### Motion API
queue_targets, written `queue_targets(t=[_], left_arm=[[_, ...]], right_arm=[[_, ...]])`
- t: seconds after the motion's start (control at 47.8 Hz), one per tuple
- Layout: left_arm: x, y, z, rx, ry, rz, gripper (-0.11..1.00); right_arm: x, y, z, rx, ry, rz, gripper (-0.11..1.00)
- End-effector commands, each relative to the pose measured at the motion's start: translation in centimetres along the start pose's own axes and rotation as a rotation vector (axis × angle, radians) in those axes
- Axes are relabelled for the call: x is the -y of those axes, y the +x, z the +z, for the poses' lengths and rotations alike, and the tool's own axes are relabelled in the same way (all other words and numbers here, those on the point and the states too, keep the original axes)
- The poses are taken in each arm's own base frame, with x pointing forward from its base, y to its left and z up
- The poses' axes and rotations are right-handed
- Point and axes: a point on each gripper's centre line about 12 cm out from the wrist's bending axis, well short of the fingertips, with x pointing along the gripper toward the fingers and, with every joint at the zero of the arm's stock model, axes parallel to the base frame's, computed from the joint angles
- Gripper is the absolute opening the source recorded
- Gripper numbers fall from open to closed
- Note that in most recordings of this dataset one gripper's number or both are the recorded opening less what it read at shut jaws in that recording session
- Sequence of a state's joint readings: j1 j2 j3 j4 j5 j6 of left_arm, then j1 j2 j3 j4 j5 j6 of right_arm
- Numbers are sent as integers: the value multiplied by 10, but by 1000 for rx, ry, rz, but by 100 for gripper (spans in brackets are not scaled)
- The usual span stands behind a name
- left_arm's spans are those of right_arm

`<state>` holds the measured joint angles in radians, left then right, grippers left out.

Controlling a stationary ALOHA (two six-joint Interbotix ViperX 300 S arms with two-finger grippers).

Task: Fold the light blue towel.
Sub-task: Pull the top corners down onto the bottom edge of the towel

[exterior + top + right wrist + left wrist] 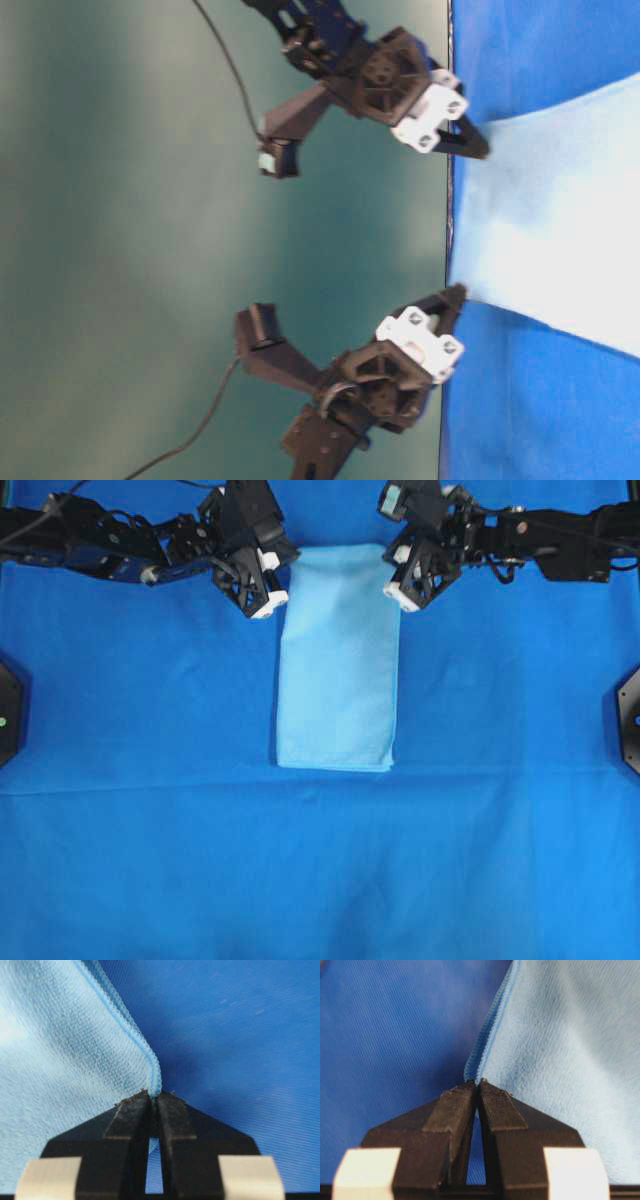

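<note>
Left end effector: pinching corner of thin pale-blue microfibre towel.
Right end effector: clamping opposite corner.
Technique: lifting both evenly, carrying towards near hem.

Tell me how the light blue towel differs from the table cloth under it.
The light blue towel is pale sky blue; the table cloth is deeper royal blue. The towel is an open rectangle; the cloth spreads across the whole view. The towel's far corners are pinched by the left gripper and right gripper; the cloth lies ungripped. Both are plain blue fabric.

bright, even light; faint shadows; wrist views soft at close range.
</note>
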<state>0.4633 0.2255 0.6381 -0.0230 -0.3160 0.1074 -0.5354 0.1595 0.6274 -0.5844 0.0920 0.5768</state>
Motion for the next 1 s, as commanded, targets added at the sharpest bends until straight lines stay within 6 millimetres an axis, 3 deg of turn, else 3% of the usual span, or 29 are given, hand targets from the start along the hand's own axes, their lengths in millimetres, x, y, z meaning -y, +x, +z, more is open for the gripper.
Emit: queue_targets(t=[0.0, 0.293, 0.502, 0.669, 0.983], left_arm=[[0, -10, 20, 55, 11, 1, 2], [6, -14, 22, 49, 27, -12, 2], [25, -34, 42, 62, 86, -55, 2], [54, -51, 44, 19, 174, -125, 2], [119, -71, 17, -113, 275, -283, 2]], right_arm=[[3, -16, 16, 52, 9, -7, 4], [-1, -20, 19, 65, 7, -2, 4], [-31, -40, 23, 72, -17, 33, 4], [-55, -60, 19, 43, -41, 42, 4], [-108, -83, -10, -31, -82, 96, 4]])
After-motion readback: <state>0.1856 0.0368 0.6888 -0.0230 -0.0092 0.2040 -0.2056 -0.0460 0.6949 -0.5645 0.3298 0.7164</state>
